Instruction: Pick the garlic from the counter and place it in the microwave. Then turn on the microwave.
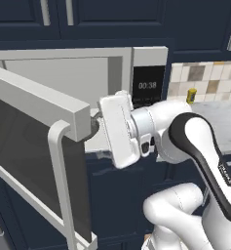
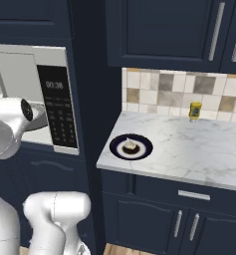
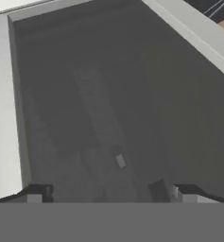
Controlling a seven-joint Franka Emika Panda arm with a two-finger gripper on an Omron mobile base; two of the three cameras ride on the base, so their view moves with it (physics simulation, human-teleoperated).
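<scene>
fingers [image 3: 108,194]: spread, nothing between them, in front of the microwave [image 1: 146,56] | door [image 1: 34,161]: swung wide open | garlic [image 2: 131,145]: on a dark plate [image 2: 144,142] near the table's [image 2: 189,149] front left corner (yellow jar [image 2: 194,110] by the backsplash)

Silver-framed microwave [image 1: 87,73] with dark glass door [image 1: 24,146], black keypad panel [image 2: 59,112] and pale digits. Pale grey-white marbled counter [image 2: 199,149]. Dark blue plate [image 2: 143,148] bearing something whitish. Navy cabinets [image 2: 164,30] with silver handles. Beige, grey and white tiled backsplash [image 2: 154,92]. Small yellow jar [image 2: 194,110].
</scene>
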